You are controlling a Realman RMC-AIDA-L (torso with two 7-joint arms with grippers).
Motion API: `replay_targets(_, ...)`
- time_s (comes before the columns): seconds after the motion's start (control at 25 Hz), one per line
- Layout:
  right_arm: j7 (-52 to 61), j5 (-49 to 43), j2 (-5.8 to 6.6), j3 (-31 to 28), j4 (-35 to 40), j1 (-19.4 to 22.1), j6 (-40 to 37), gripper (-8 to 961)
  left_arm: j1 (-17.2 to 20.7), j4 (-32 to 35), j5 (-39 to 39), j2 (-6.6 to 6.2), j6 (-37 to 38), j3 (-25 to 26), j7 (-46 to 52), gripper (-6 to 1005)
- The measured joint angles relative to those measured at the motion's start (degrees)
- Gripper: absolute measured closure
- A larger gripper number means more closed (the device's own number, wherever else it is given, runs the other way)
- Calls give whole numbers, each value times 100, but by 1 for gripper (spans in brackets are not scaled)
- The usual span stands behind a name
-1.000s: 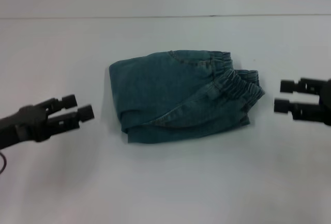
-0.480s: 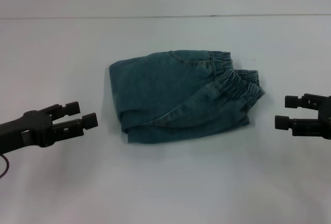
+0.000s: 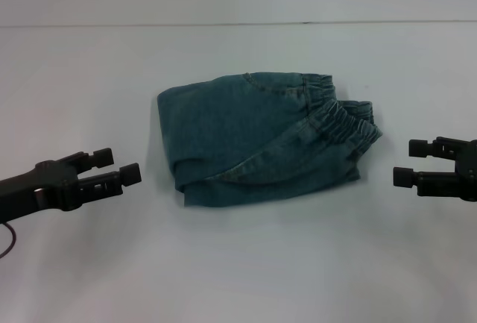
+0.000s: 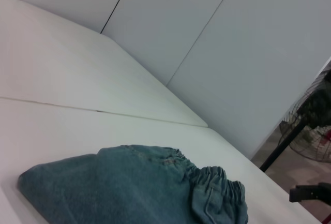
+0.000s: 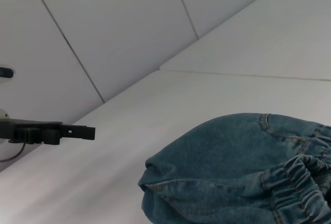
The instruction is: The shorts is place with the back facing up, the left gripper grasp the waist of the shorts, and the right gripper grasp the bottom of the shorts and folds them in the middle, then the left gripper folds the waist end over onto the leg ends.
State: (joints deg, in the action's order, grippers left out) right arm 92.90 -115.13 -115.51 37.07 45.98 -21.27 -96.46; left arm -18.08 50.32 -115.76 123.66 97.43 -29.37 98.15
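Nearest me, my left gripper (image 3: 119,167) and right gripper (image 3: 409,161) hover with fingers spread, holding nothing, either side of the folded shorts (image 3: 257,136) on the table (image 3: 246,263); the ruffled waist (image 3: 339,114) lies rightward, leg hems hidden.
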Motion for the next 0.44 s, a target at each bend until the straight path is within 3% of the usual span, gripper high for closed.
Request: replay_targets(0.44, 1, -1, -27, 42, 2, -36, 0, 23, -12, -5, -2, 9, -132, -226, -7, 50)
